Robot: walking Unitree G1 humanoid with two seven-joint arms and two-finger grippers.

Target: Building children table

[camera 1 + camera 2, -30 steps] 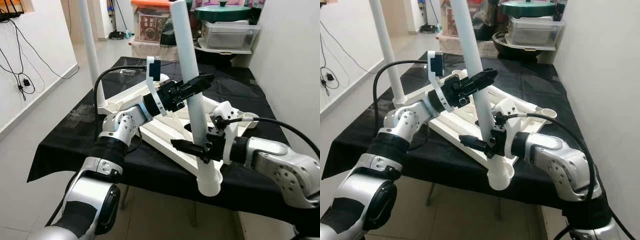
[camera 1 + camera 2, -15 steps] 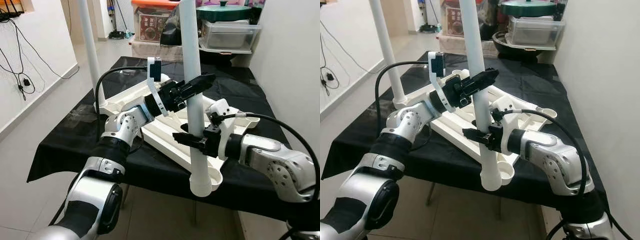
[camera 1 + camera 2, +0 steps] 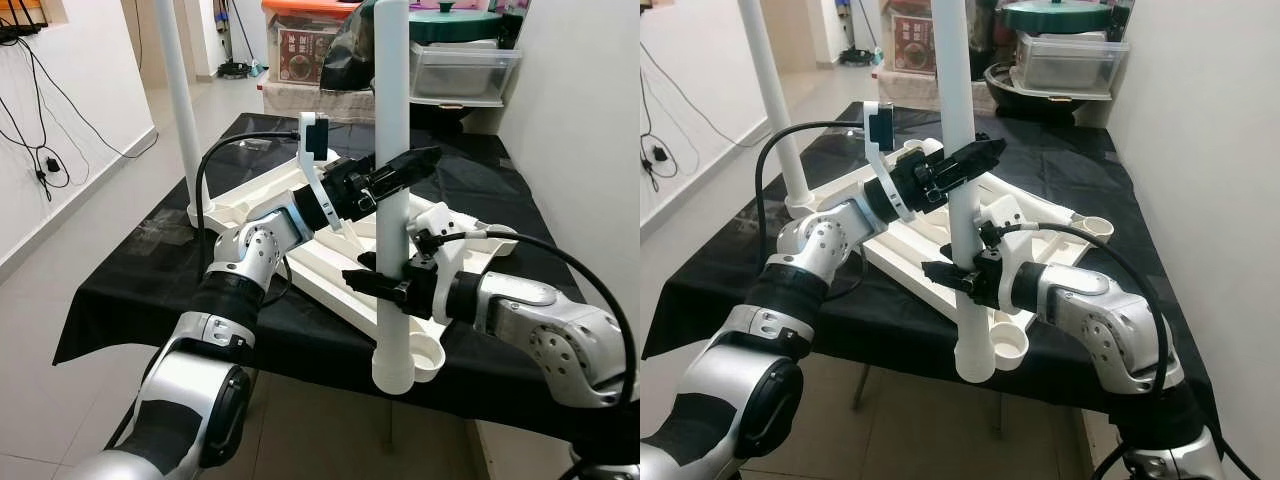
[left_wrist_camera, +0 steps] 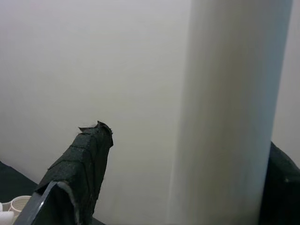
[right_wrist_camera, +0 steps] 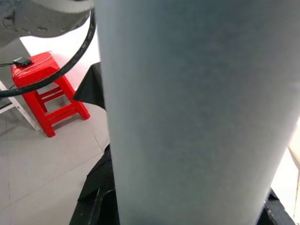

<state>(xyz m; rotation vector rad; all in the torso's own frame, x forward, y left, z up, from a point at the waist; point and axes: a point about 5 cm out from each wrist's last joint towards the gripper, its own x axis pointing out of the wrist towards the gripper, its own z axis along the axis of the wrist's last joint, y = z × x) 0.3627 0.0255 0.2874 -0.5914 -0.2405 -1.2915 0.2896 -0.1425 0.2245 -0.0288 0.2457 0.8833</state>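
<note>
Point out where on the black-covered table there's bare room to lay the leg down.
Bare black cloth lies along the robot's left, between the cloth's edge and the white tabletop, and at the far end before the bins. The near middle is crowded: both grippers hold the white leg there.

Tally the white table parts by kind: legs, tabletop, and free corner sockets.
Legs: 2, one already standing in the tabletop and one held upright by both grippers
Tabletop: 1, upside down on the black cloth
Free corner sockets in view: 2, near and far right
Total: 5
</note>
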